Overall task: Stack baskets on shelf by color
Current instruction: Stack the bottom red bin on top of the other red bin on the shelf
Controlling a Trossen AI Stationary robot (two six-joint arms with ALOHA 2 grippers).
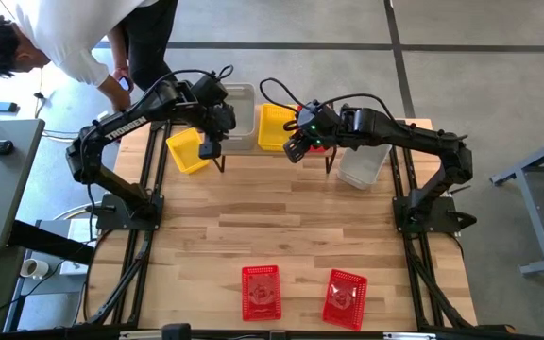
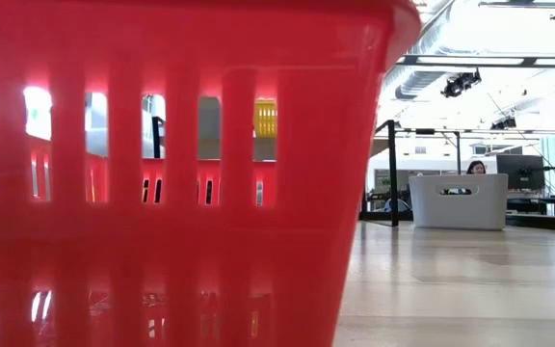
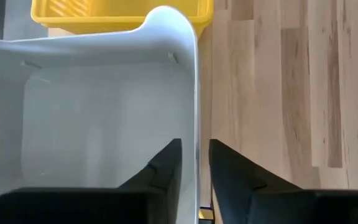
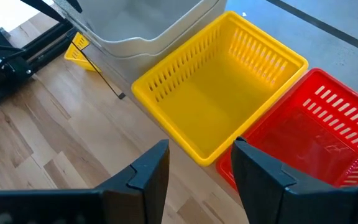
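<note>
On the shelf [image 1: 222, 165] along the table's far edge stand a pale grey basket [image 1: 240, 111], a yellow basket [image 1: 274, 127] and a red basket [image 4: 328, 134], side by side. My left gripper [image 3: 196, 168] is open, pointing steeply down at the grey basket's near wall [image 3: 195, 93]. One finger is inside the basket and one outside, with a narrow gap on each side. My right gripper [image 4: 201, 171] hangs open above the near corners of the yellow basket [image 4: 219, 102] and the red one. Another yellow basket [image 1: 187, 151] lies on the table beside the shelf's left end.
A second grey basket [image 1: 362, 165] sits on the table right of the shelf. Two red baskets [image 1: 261, 291] [image 1: 345, 297] stand at the near edge, one filling the low view [image 2: 162, 173]. A person [image 1: 26, 47] bends over the far left corner. The table's middle is bare wood.
</note>
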